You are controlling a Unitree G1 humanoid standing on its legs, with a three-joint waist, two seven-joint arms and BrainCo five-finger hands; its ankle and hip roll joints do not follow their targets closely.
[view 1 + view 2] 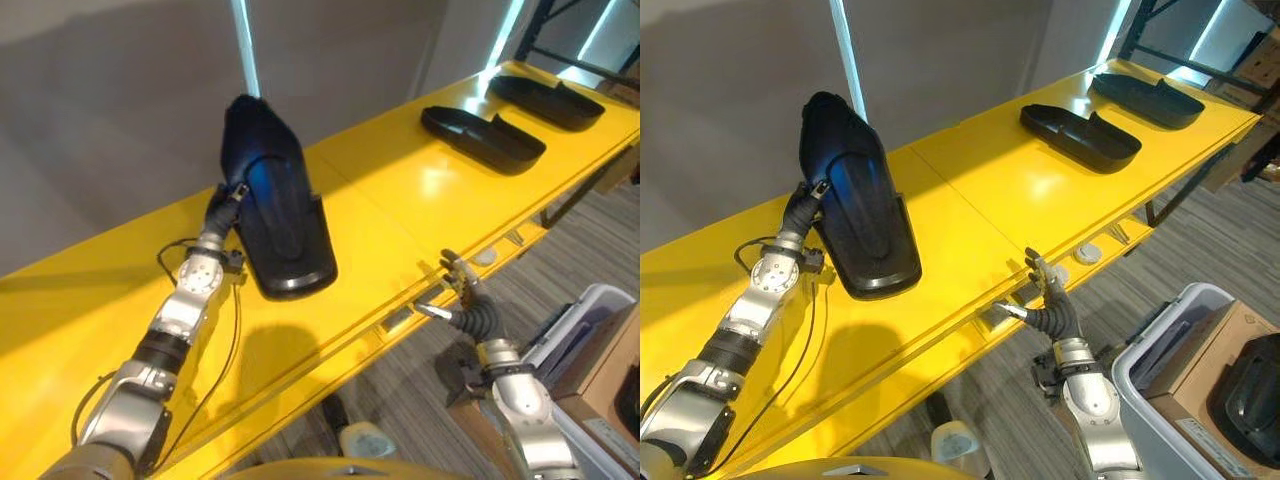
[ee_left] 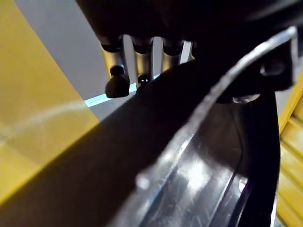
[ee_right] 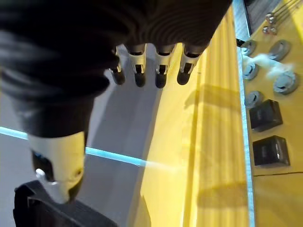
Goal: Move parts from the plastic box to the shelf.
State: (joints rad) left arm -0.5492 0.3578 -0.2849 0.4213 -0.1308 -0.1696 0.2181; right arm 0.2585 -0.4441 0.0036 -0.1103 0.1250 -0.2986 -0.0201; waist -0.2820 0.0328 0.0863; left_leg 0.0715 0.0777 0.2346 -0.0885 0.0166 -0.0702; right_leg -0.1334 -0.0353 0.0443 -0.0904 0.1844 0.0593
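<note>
The left hand (image 1: 222,205) grips a black part (image 1: 275,200) by its edge, holding it up above the yellow shelf (image 1: 420,190), likely to set it down. The right hand (image 1: 1045,290) hangs slack at the shelf's front, fingers loose.

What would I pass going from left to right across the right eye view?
Left hand → black part it holds up above the yellow shelf → right hand by the shelf's front edge → black part lying on the shelf → second lying black part → grey plastic box at the lower right.
</note>
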